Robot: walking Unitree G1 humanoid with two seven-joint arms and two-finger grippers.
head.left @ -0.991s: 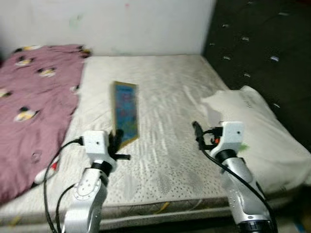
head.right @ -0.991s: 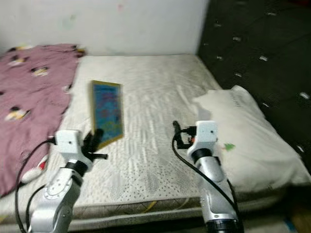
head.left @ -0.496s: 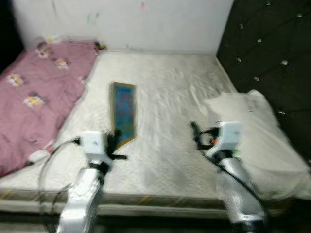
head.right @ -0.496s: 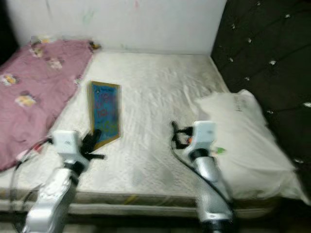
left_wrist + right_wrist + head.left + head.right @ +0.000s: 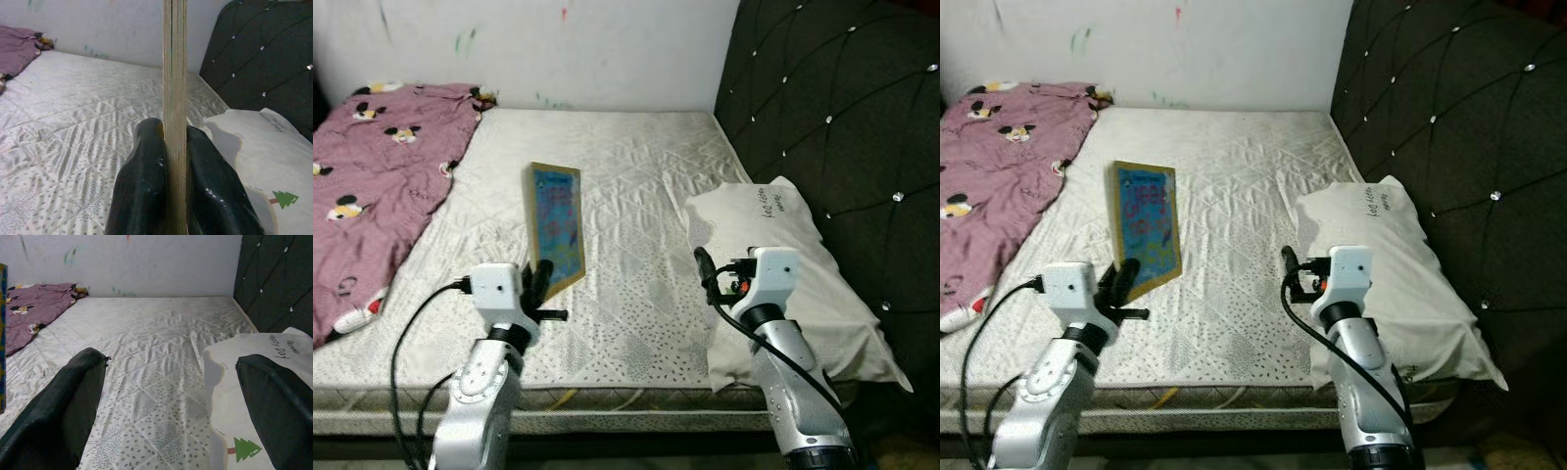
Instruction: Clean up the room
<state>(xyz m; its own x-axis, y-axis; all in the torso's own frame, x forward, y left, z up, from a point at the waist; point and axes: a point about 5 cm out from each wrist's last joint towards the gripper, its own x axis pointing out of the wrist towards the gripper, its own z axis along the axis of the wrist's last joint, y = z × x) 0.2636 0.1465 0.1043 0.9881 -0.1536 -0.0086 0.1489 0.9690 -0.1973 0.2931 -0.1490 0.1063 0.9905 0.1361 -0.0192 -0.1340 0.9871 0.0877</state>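
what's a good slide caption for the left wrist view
Left gripper clamps a thin book edge-on above the mattress, pillow beyond.

pillow (image 5: 783, 235) | dark handwriting, unreadable | book (image 5: 558, 230) | print too small

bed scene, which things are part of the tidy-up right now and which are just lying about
In the job:
- flat colourful picture book with yellow border, held upright, clamped by the left end effector
- right end effector, open, holding nothing, above the mattress

Lying about:
- white pillow with small green tree print, by the dark tufted headboard
- pink cartoon-print blanket
- white quilted mattress
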